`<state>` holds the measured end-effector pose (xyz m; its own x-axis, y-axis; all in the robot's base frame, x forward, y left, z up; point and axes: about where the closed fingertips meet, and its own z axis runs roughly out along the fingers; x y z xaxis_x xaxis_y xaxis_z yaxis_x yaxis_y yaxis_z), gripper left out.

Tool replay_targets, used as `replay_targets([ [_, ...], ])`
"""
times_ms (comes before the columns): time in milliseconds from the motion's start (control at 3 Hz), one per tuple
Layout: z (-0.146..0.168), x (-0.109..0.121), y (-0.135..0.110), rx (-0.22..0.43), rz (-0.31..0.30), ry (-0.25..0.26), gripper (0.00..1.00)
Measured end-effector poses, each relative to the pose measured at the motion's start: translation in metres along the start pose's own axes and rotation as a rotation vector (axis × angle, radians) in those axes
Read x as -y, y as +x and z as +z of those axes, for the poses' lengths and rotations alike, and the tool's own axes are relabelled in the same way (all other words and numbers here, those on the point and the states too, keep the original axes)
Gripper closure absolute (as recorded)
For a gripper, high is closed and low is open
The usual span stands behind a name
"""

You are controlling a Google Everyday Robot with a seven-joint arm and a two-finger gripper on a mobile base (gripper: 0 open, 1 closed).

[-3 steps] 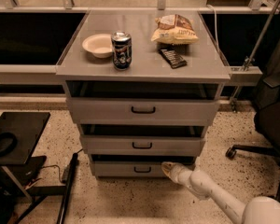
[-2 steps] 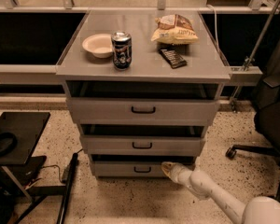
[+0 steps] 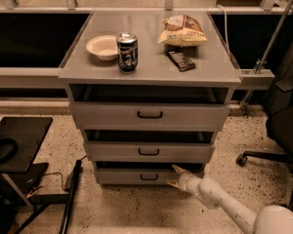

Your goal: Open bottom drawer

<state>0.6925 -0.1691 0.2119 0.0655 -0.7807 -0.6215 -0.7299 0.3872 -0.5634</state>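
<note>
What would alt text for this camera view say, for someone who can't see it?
A white robot arm's open end effector sits at the right end of the bottom drawer in a grey three-drawer cabinet. On top stand a bowl, soda can, chip bag and chocolate bar.

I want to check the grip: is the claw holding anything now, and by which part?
Nothing is held. The claw is open at the front of the bottom drawer, to the right of the handle and not on it.
</note>
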Motion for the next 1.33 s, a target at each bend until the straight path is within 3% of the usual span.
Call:
replay_targets([
  [333, 0.000, 0.000, 0.000, 0.000, 0.000, 0.000, 0.00],
  [667, 0.000, 0.000, 0.000, 0.000, 0.000, 0.000, 0.00],
  [1000, 0.005, 0.009, 0.010, -0.062, -0.010, -0.013, 0.00],
  [1333, 0.008, 0.029, 0.039, -0.147, 0.014, -0.010, 0.00],
])
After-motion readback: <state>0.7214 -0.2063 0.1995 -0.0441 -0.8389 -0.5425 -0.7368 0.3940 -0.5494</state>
